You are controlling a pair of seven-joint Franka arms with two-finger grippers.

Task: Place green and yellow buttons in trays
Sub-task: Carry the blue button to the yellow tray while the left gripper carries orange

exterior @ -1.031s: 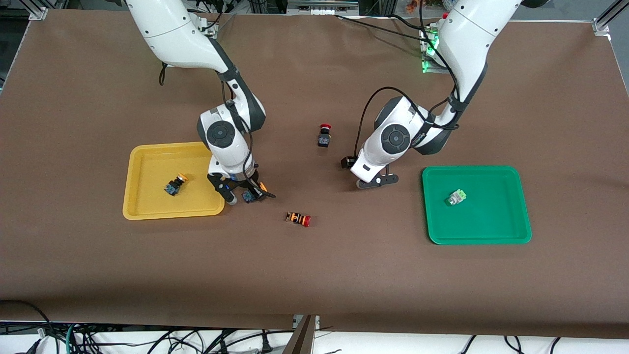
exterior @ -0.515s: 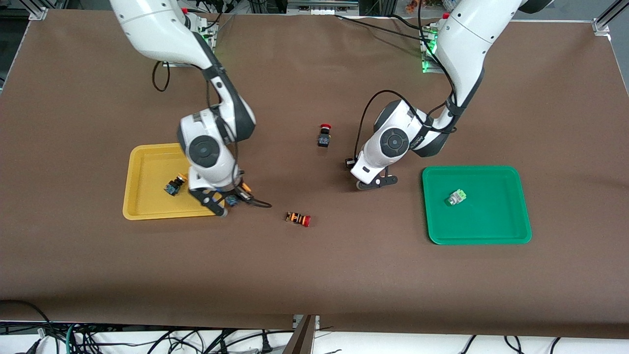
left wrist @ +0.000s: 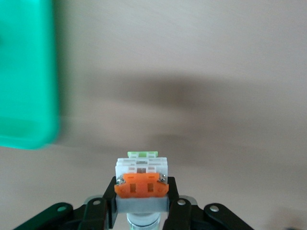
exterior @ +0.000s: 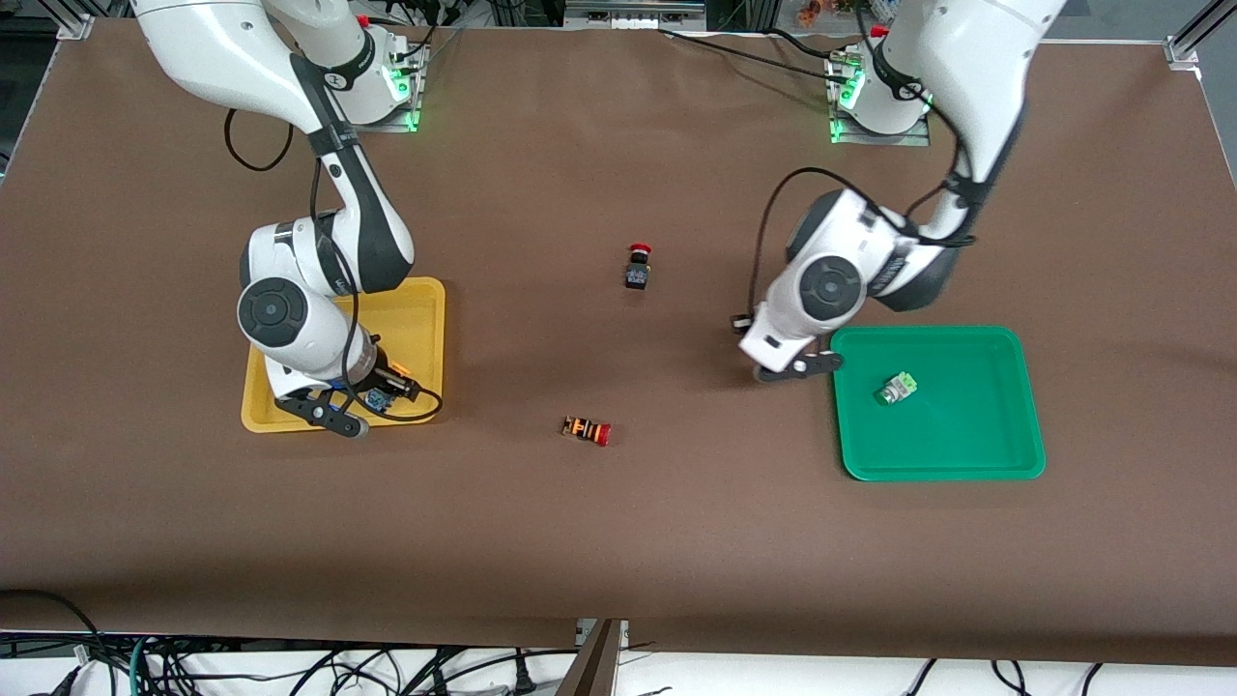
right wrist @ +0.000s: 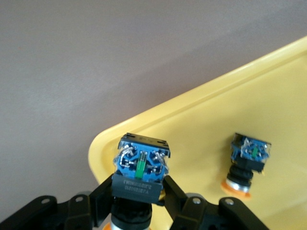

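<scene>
My right gripper (exterior: 372,398) is shut on a yellow-capped black-blue button (right wrist: 141,167) and holds it over the near rim of the yellow tray (exterior: 425,319). A second yellow-capped button (right wrist: 247,160) lies in that tray (right wrist: 201,124); my arm hides it in the front view. My left gripper (exterior: 800,367) is shut on a white-silver button with an orange block (left wrist: 141,184), over the table beside the green tray (exterior: 966,435), at the tray's edge toward the right arm's end. A white-silver button with a green block (exterior: 897,388) lies in the green tray (left wrist: 29,86).
A red-capped black switch (exterior: 637,268) stands mid-table. A red-capped switch with an orange-black striped body (exterior: 586,430) lies nearer to the front camera than it, between the two trays.
My right gripper has carried its button from beside the yellow tray to over the tray's near rim. My left gripper has moved with its button toward the green tray.
</scene>
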